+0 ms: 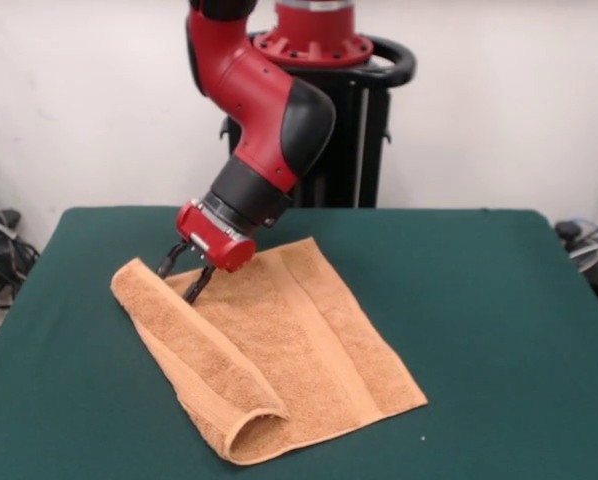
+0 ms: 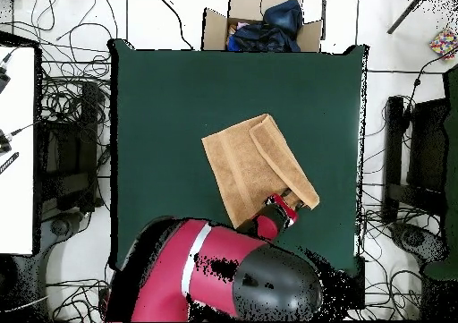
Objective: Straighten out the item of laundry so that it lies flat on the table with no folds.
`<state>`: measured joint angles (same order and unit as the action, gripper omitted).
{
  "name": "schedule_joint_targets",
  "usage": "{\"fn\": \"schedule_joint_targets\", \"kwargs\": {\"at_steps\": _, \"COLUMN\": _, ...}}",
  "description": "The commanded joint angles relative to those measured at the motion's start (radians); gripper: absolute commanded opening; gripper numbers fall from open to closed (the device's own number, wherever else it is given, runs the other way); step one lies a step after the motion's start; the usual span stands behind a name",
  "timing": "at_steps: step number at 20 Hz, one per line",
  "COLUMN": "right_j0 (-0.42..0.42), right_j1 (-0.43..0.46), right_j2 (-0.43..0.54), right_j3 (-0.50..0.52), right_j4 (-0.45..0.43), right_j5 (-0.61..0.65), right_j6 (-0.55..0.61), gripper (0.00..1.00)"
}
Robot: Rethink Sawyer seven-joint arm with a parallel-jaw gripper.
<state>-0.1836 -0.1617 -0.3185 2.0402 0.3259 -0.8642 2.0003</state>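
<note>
Nearest me, the light orange-tan terry-cloth towel [image 1: 269,350] lay on the dark green felt-covered table [image 1: 499,330], one long strip doubled over along its side, the fold gaping into a loop at the far corner. It looked soft, light and limp, likely to drag and bunch, so the folded strip's free edge seemed the place to pinch. At the near end of that fold, the red and black arm's gripper [image 1: 186,276] hung with fingers spread, holding nothing. From overhead, the fold hid the fingertips.

free: bare table [image 1: 499,300] all round | obstacle: towel [image 1: 279,350] — folded-over strip along one edge
</note>
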Motion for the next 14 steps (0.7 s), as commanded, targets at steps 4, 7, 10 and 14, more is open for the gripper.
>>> {"fn": "schedule_joint_targets", "kwargs": {"at_steps": 4, "right_j0": 0.07, "right_j1": 0.022, "right_j2": 0.002, "right_j3": -0.123, "right_j4": 0.196, "right_j5": -0.08, "right_j6": 0.134, "gripper": 1.0}}
{"fn": "schedule_joint_targets", "kwargs": {"at_steps": 7, "right_j0": 0.135, "right_j1": 0.038, "right_j2": -0.016, "right_j3": -0.108, "right_j4": 0.324, "right_j5": -0.145, "right_j6": 0.123, "gripper": 1.0}}
{"fn": "schedule_joint_targets", "kwargs": {"at_steps": 10, "right_j0": 0.169, "right_j1": 0.045, "right_j2": -0.022, "right_j3": -0.101, "right_j4": 0.388, "right_j5": -0.164, "right_j6": 0.125, "gripper": 1.0}}
{"fn": "schedule_joint_targets", "kwargs": {"at_steps": 14, "right_j0": 0.193, "right_j1": 0.056, "right_j2": -0.024, "right_j3": -0.103, "right_j4": 0.433, "right_j5": -0.18, "right_j6": 0.137, "gripper": 1.0}}
